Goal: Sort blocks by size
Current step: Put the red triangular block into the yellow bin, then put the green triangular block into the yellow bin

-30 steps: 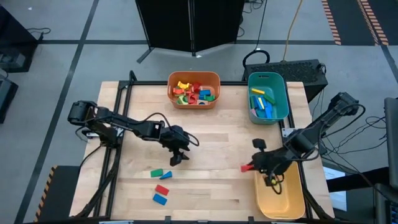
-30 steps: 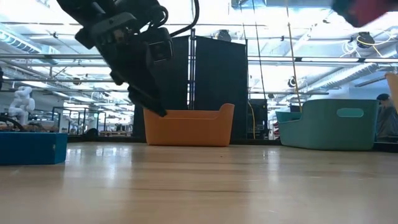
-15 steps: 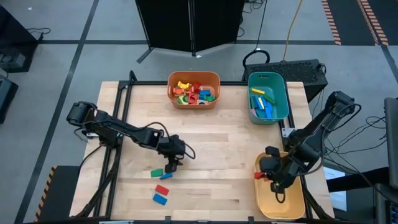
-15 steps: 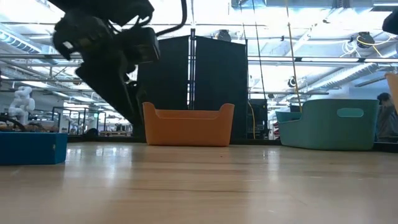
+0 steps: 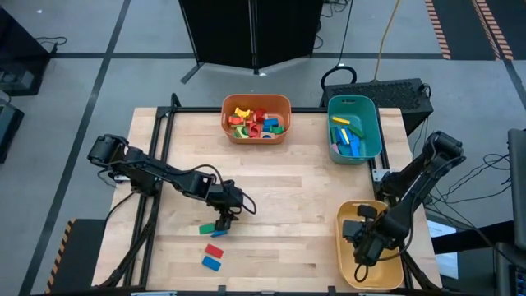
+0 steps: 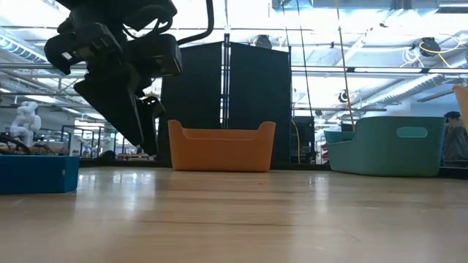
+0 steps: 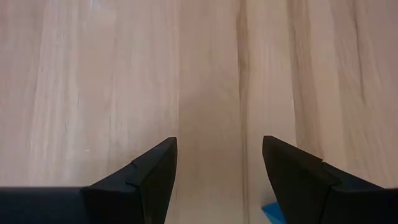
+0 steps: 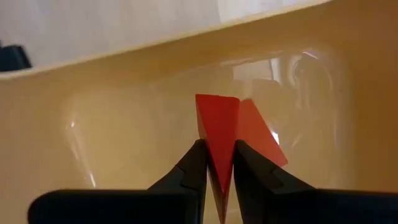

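Observation:
My right gripper (image 8: 217, 163) is inside the yellow bin (image 5: 388, 267) at the table's near right, pointing down and shut on a red block (image 8: 217, 124). My left gripper (image 5: 223, 215) stands open low over the wood, just beyond a green block (image 5: 207, 228) and a blue block (image 5: 219, 232) that lie flat on the table. Its fingers (image 7: 152, 180) have only bare table between them, with a blue corner (image 7: 271, 213) beside one finger. A red block (image 5: 214, 250) and another blue block (image 5: 212, 262) lie nearer the front edge. My right gripper pinches the red block's two flat faces (image 8: 217, 152) between its two fingers. The fingers come from above, pointing down into the yellow bin. The block sticks out past the fingertips, edge-on to the wrist view. I cannot tell whether its far end touches the bin.
An orange bin (image 5: 256, 118) with several mixed blocks stands at the far middle. A teal bin (image 5: 354, 128) with several blue, green and yellow blocks stands at the far right. In the low view a blue block (image 6: 38, 174) lies at the left, with bare wood across the middle.
My right gripper has carried the red block from beside the yellow bin's left wall toward the near edge and down into the bin, rolling its wrist. My left gripper has gone toward the table's near left and slightly down, toward the green and blue blocks, staying open.

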